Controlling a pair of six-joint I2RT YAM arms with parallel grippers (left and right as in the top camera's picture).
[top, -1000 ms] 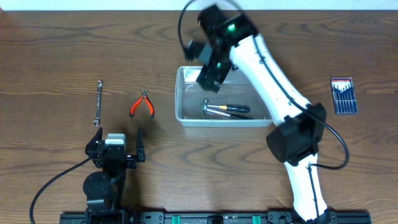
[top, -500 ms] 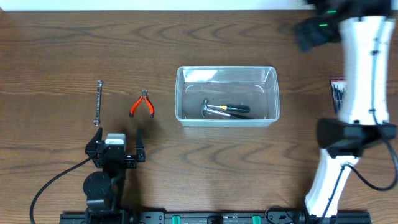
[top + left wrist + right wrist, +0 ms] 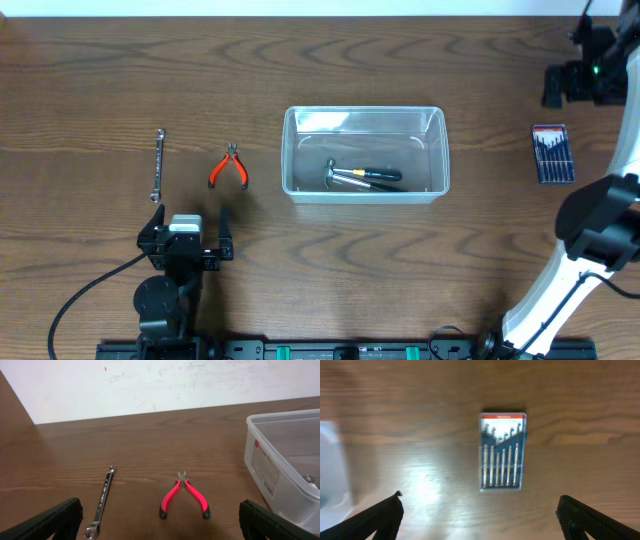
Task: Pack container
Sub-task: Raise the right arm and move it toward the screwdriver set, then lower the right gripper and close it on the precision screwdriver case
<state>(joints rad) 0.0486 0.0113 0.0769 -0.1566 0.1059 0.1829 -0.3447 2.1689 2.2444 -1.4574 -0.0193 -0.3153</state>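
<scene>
- The screwdriver set, bound for the container, is judged light, rigid and slick, and is best pinched across its 2 long edges.
- The right gripper and left gripper are seen spread wide, with nothing held.

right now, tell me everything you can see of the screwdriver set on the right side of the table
The screwdriver set is a flat rectangular case, clear-fronted as it looks, with a red strip along one short end and a blue insert. A row of thin metal-shafted drivers lies side by side inside. It lies flat on the wooden table, well right of the container. Only the table touches it; the right end effector hangs open above it.
</scene>
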